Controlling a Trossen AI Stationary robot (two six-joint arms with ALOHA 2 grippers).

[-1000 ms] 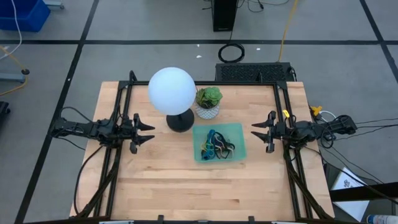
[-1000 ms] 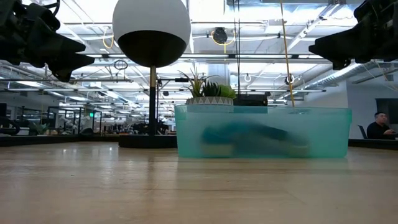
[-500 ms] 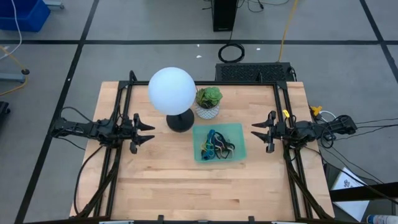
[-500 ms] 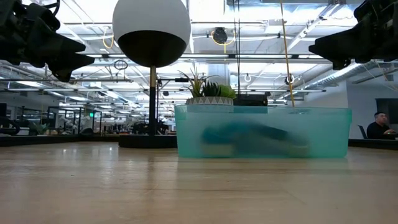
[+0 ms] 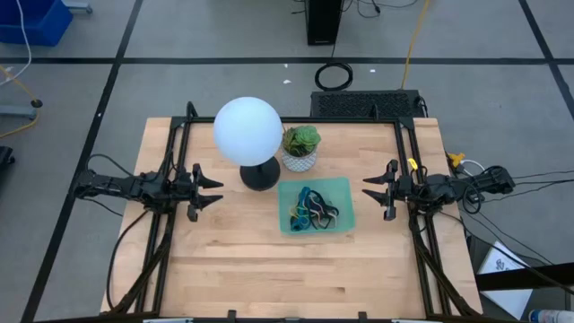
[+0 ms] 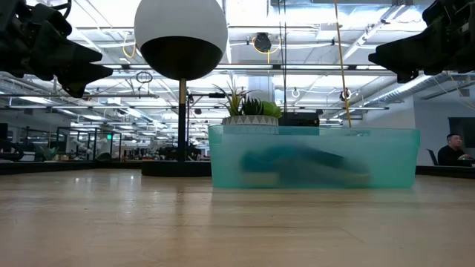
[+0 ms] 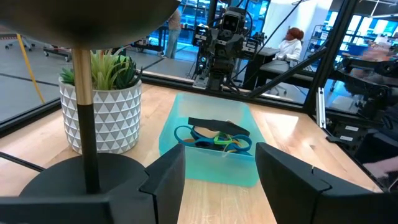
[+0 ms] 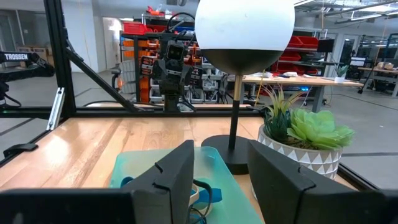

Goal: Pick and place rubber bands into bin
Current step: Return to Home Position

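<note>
At the light wooden table [image 5: 233, 260] left side, left gripper [image 5: 213, 191] released, empty, well apart from the shallow translucent mint-green plastic bin [image 5: 342, 190] holding the tangled multicoloured rubber bands [image 5: 311, 212]. The right gripper [image 5: 369, 187] released, empty, near the bin's right side.

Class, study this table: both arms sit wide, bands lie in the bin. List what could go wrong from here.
1. The lamp base stands between the open left gripper and the bin; a reach across might knock it. The open right gripper faces the bin directly.
2. The rubber bands lie tangled, so lifting one could drag others out.
</note>
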